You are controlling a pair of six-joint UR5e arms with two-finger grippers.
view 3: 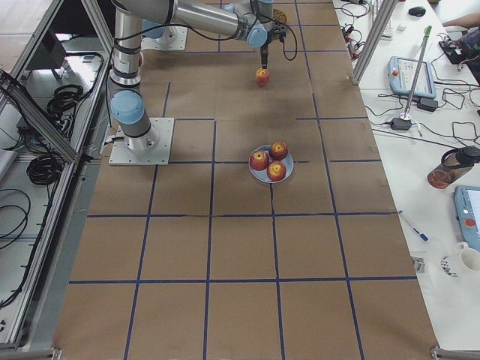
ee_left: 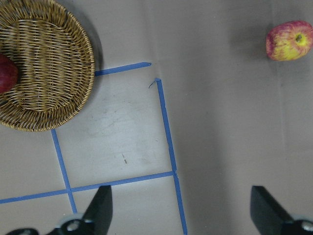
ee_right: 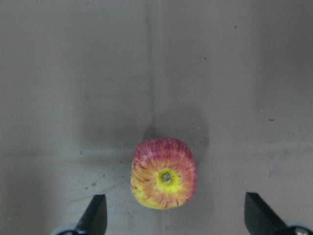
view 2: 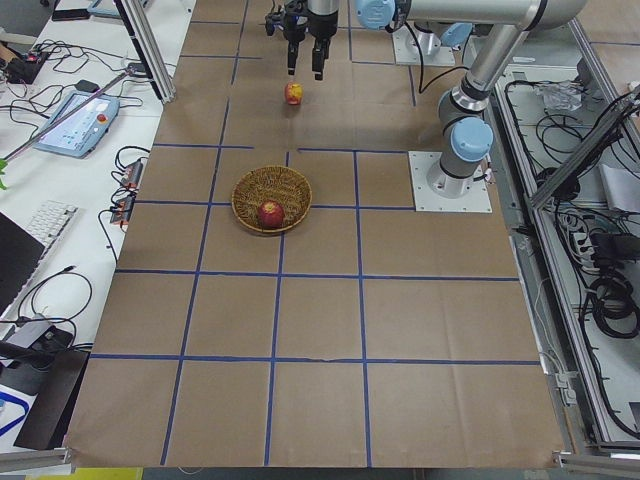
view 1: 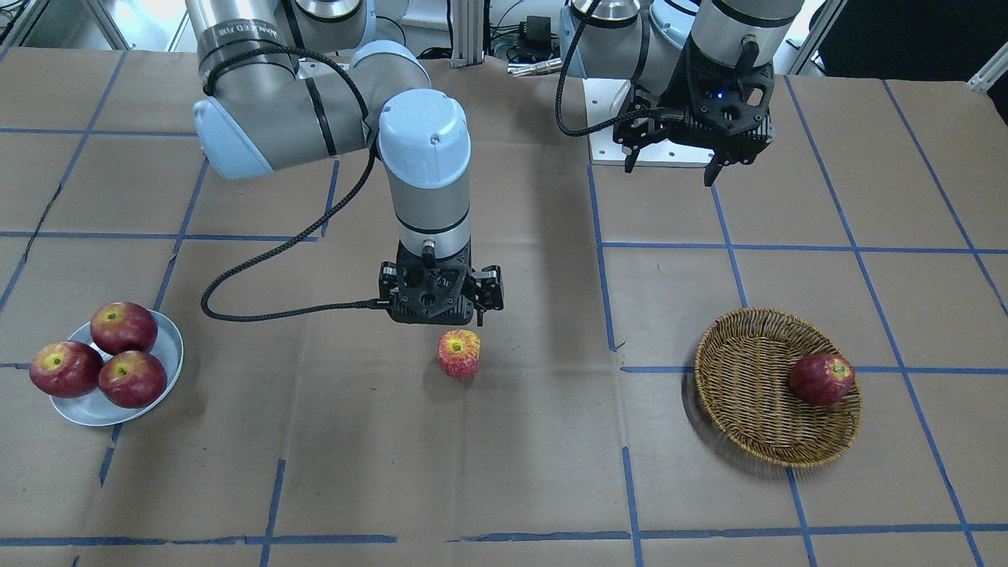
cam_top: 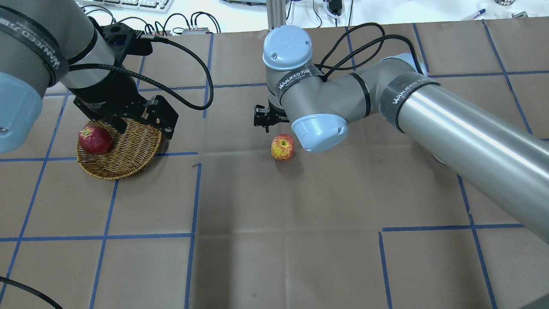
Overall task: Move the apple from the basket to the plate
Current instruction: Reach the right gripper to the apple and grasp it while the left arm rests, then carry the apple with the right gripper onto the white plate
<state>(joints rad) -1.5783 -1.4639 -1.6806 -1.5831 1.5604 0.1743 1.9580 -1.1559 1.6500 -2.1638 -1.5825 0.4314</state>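
Brown surface [view 1: 551,441] holds the apple [view 1: 459,353], halfway to the plate [view 1: 87,411]; your right end effector [ee_right: 175,223] hangs spread, maybe right above it: lower, then pinch

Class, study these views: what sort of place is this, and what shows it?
Probably a robotics lab: the left arm and right arm bolted to a table gridded with blue tape, a teach pendant and cables alongside.
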